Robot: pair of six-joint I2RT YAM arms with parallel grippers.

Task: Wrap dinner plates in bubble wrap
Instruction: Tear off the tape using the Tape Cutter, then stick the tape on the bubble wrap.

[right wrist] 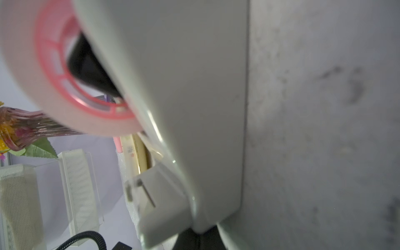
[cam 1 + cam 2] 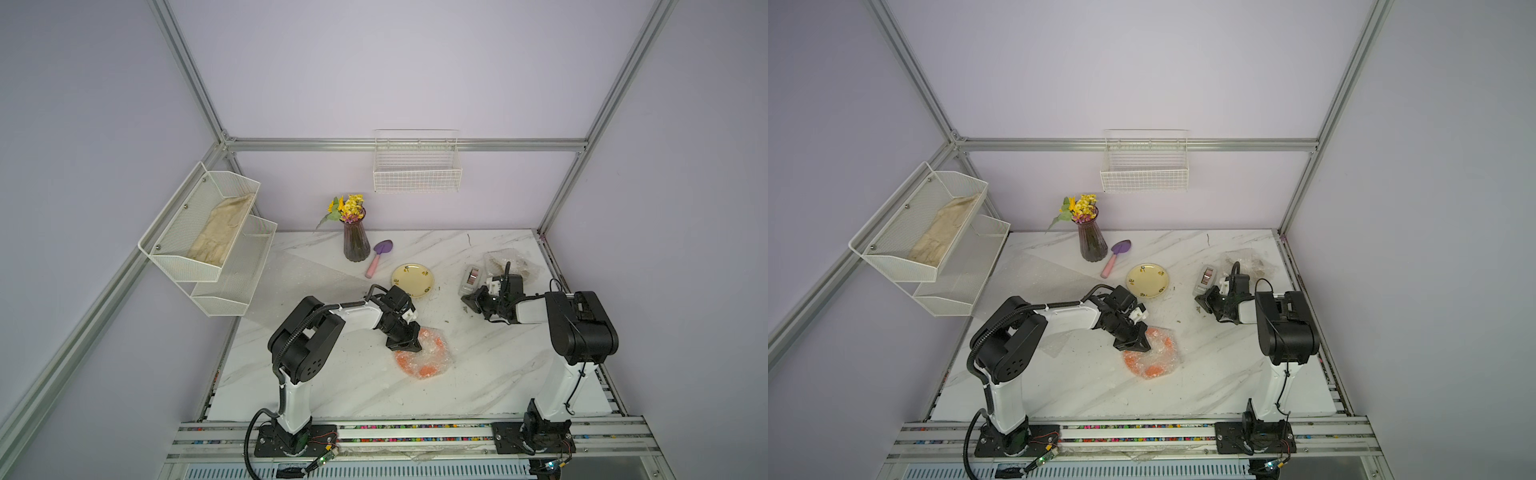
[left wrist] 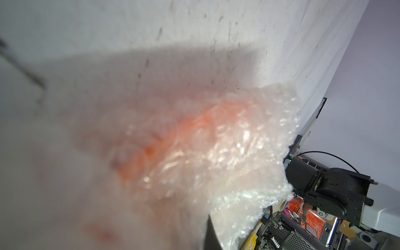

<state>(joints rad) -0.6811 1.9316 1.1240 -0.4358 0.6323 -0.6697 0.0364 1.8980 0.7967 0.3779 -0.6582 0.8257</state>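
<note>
Pinning bubble wrap over the orange plate near the middle of the tabletop with its closed left gripper, the robot has its closed right gripper at the tape dispenser, likely to draw tape for sealing.

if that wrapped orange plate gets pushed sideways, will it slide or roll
Probably slides, not rolls: the orange plate lies flat on the smooth marble table. Its bubble wrap looks loose and crinkled, so it may bunch or shift first.
</note>
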